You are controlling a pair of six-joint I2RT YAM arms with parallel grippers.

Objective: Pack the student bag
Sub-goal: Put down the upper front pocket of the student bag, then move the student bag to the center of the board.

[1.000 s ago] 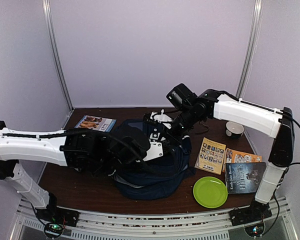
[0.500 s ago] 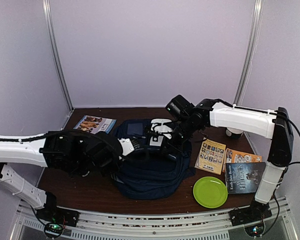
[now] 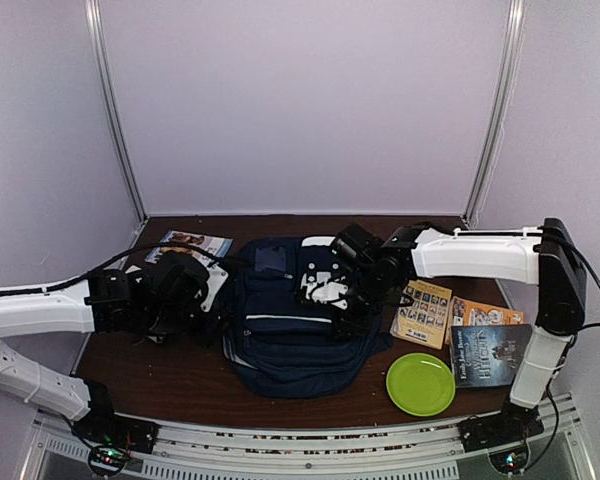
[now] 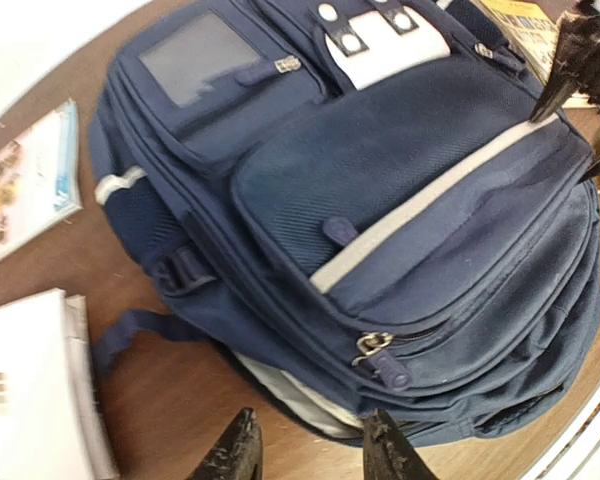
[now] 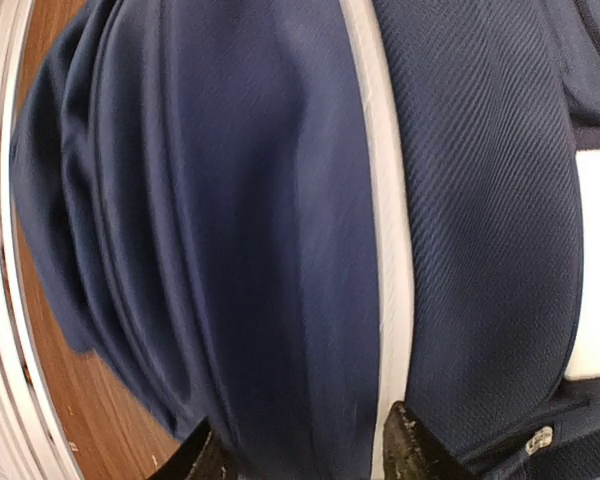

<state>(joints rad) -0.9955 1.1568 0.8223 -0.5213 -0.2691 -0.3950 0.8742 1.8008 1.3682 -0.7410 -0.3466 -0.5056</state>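
Note:
The student bag (image 3: 285, 335) lies flat on the table with its front up: navy, a white stripe (image 4: 420, 205) across it, a white dotted patch (image 4: 385, 35) at the top. Grey lining (image 4: 290, 395) shows at its near edge. My left gripper (image 3: 212, 315) (image 4: 310, 455) is open just off the bag's left side, with the bag's edge and bare wood showing between its fingers. My right gripper (image 3: 340, 312) (image 5: 305, 455) is open and hovers close over the bag's right half beside the stripe (image 5: 390, 250). Its dark fingers (image 4: 570, 65) also show in the left wrist view.
A picture booklet (image 3: 185, 245) (image 4: 20, 190) and a white book (image 4: 30, 395) lie left of the bag. To its right are a yellow booklet (image 3: 422, 310), an orange book (image 3: 485, 315), a dark book (image 3: 490, 355) and a green plate (image 3: 420, 384).
The bag was lifted and bunched between both arms; now it lies spread flat. My right gripper came down and opened, letting go of the bag. My left arm drew back to the left.

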